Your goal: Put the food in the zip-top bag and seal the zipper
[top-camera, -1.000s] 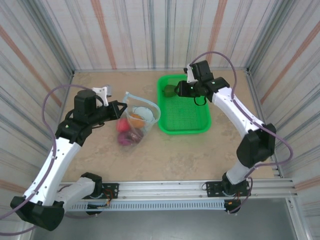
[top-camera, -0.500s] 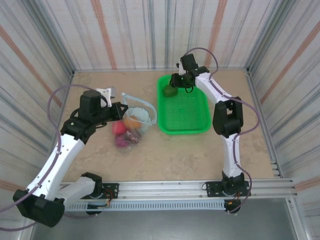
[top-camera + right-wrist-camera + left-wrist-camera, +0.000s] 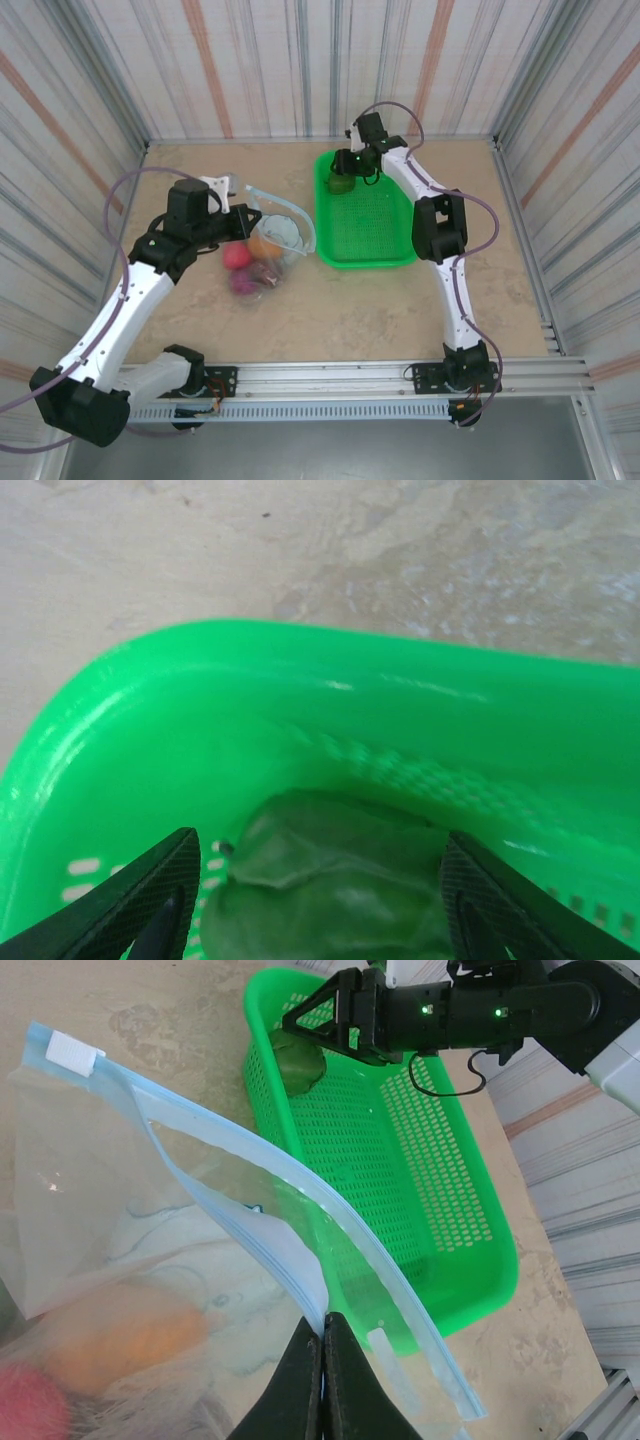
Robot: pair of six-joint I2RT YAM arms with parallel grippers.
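Clear plastic of the zip-top bag [image 3: 285, 232] is seen lying left of the green mesh basket [image 3: 395, 235], with its mouth held agape and turned toward the basket. Most of the loading appears to be done. An orange piece [image 3: 262, 243], a red piece [image 3: 236, 257] and a dark maroon piece [image 3: 255, 281] can be made out inside the bag, but the full count there cannot be told through the crinkled film. One green piece of food [image 3: 340, 183] lies in the far left corner of the basket and is the one piece seen outside the bag.

The zipper [image 3: 250, 1200] is unsealed, its pale blue strip parted along the mouth. The left gripper [image 3: 322, 1345] is pinched tight on one lip of that strip, by which the mouth is lifted open. The right gripper [image 3: 318, 836] is set down over the green piece with its jaws well apart, one finger on either side, and no grip on it is shown.

What is left, as judged: the green piece is to be taken up and dropped into the bag, and then the zipper is to be pressed closed along its whole length.
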